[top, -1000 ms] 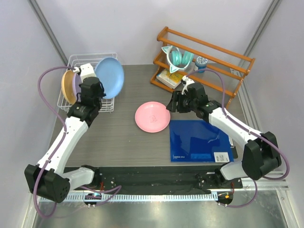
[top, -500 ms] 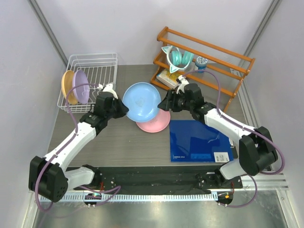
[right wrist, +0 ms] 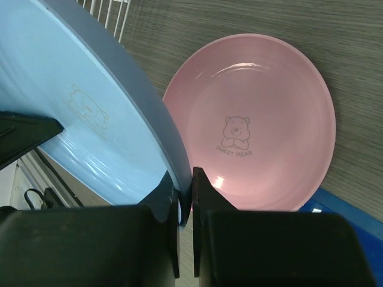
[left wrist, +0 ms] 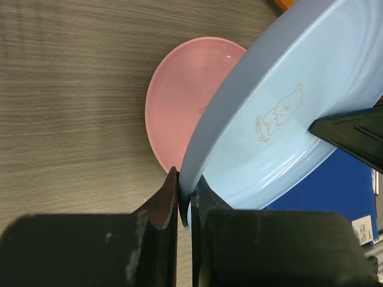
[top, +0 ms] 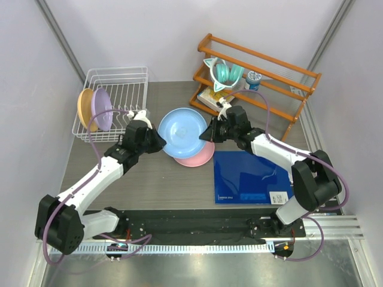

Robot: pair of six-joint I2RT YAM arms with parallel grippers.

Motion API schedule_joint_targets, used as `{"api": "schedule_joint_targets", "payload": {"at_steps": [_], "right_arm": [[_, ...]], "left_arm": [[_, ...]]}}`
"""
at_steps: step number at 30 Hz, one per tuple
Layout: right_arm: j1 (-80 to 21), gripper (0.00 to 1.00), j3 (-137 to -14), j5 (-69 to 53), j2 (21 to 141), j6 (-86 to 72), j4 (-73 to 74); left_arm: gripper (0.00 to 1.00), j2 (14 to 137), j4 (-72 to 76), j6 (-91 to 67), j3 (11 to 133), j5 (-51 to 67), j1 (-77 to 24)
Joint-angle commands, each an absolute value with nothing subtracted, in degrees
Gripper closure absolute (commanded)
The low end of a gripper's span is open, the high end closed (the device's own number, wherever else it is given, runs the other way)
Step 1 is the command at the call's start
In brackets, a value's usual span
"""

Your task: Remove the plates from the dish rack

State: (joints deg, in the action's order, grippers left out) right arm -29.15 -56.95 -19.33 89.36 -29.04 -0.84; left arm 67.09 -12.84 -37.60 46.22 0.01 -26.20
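The left gripper [left wrist: 184, 194] is clamped on one edge of the blue plate [top: 182, 131], and the right gripper [right wrist: 184, 190] pinches the opposite edge. The plate hangs tilted between both arms, which looks like a handover or steadying before it is stacked. Just below it, the pink plate [top: 200, 160] lies flat on the counter [top: 149, 173], the likely stacking spot. The lavender plate [top: 102, 109] and yellow-orange plate [top: 84, 107] stand upright in the dish rack [top: 119, 78], not yet unloaded.
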Motion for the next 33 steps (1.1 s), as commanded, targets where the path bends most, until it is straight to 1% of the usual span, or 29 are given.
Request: {"api": "schedule_joint_targets", "payload": {"at_steps": [1, 2, 3, 4, 6, 8, 10, 13, 17, 23, 33], "right_arm": [[-29.8, 0.99, -58.2, -13.5, 87.6, -27.8, -1.7], [-29.8, 0.99, -57.7, -12.6, 87.1, -27.7, -1.2], [-29.8, 0.99, -57.7, -11.4, 86.3, -27.4, -0.8], [-29.7, 0.99, -57.7, -9.5, 86.2, -27.3, -0.4], [-29.7, 0.99, -58.5, -7.7, 86.0, -26.9, 2.6], [-29.6, 0.99, -59.8, -5.5, 86.2, -26.9, 5.7], [-29.1, 0.99, -61.0, -5.7, 87.4, -27.2, 8.0], [-29.1, 0.99, -63.0, -5.5, 88.9, -27.3, 12.1], [-28.9, 0.99, -65.0, -8.4, 91.1, -27.0, 15.1], [-28.3, 0.98, -66.8, -12.0, 94.0, -28.0, 16.0], [-27.2, 0.96, -68.4, -13.4, 99.0, -29.2, 17.0]], "left_arm": [[0.83, 64.9, -9.8, -38.0, 47.3, -2.3, -27.2], [0.55, 64.8, -11.8, -37.5, 47.6, -3.8, -27.2], [0.44, 64.9, -12.6, -36.5, 48.0, -6.7, -27.2], [0.29, 65.0, -13.2, -35.8, 48.3, -7.9, -27.2], [0.1, 64.7, -14.8, -34.3, 49.3, -10.6, -27.2], [0.05, 64.3, -16.3, -32.1, 50.3, -15.7, -27.2], [0.04, 62.9, -16.7, -30.2, 50.4, -20.5, -27.2], [0.03, 59.8, -15.3, -28.0, 49.4, -24.5, -27.2], [0.02, 55.4, -13.1, -25.3, 47.2, -31.7, -27.2], [0.01, 50.5, -10.5, -23.6, 44.2, -33.8, -27.2], [0.0, 51.3, -10.6, -20.3, 44.3, -39.0, -27.2]]}}
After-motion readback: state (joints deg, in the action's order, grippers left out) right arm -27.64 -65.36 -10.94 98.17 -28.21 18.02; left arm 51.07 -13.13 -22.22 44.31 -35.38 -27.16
